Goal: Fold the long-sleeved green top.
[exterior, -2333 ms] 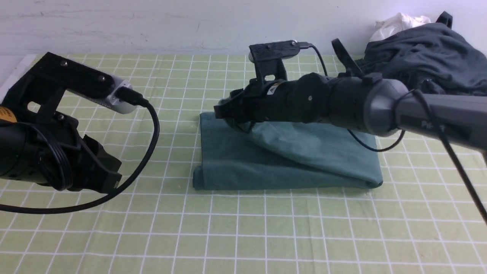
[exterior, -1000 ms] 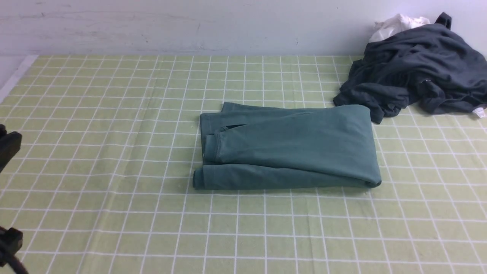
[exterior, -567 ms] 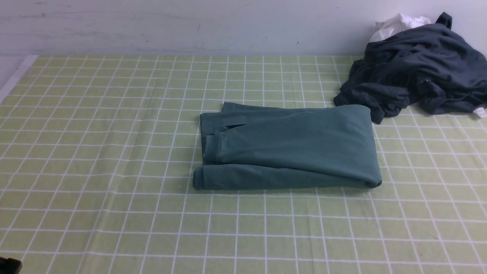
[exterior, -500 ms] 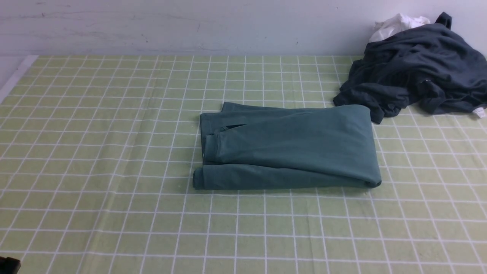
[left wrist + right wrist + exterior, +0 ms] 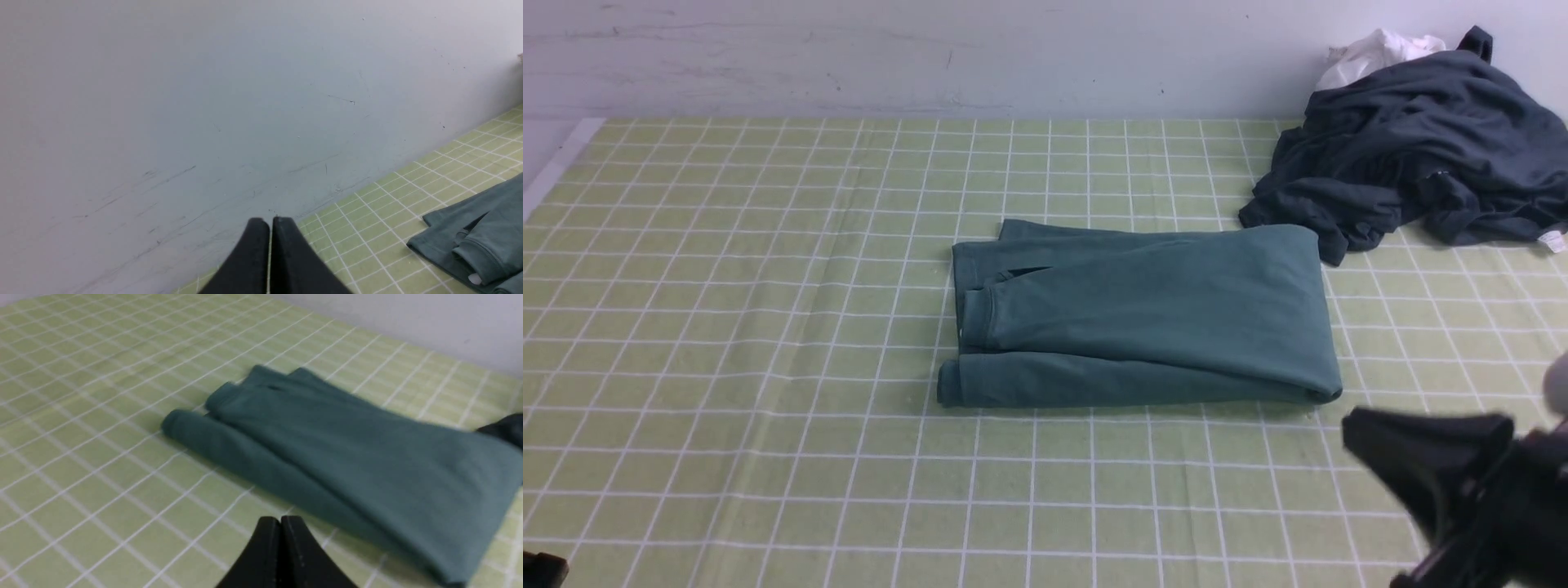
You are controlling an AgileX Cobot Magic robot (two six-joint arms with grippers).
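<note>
My left gripper (image 5: 269,222) has its jaws pressed together on nothing, pointing at the wall beyond the table's far edge. My right gripper (image 5: 281,522) is likewise closed and empty, moving through the air just short of the near side of the green long-sleeved top (image 5: 1143,314).

The top lies as a compact rectangle in the middle of the table (image 5: 727,327), its far right corner just beside, perhaps touching, the dark grey garment (image 5: 1413,155) heaped in the far right corner, with a white cloth (image 5: 1376,49) behind that. I judge the folding essentially done.

The risk now is my own right arm: it is moving well above the near right edge, and a careless sweep could catch the rolled near edge and drag the layers open. The left-hand end looks loosest, with cuffs and hem stacked unevenly.

The front view shows the whole rectangle and its neighbours, but hardly anything of my left arm. The left wrist view alone shows a small white spot (image 5: 474,279), perhaps the label, among the stacked layers. The right wrist view shows the thick near fold close up.
</note>
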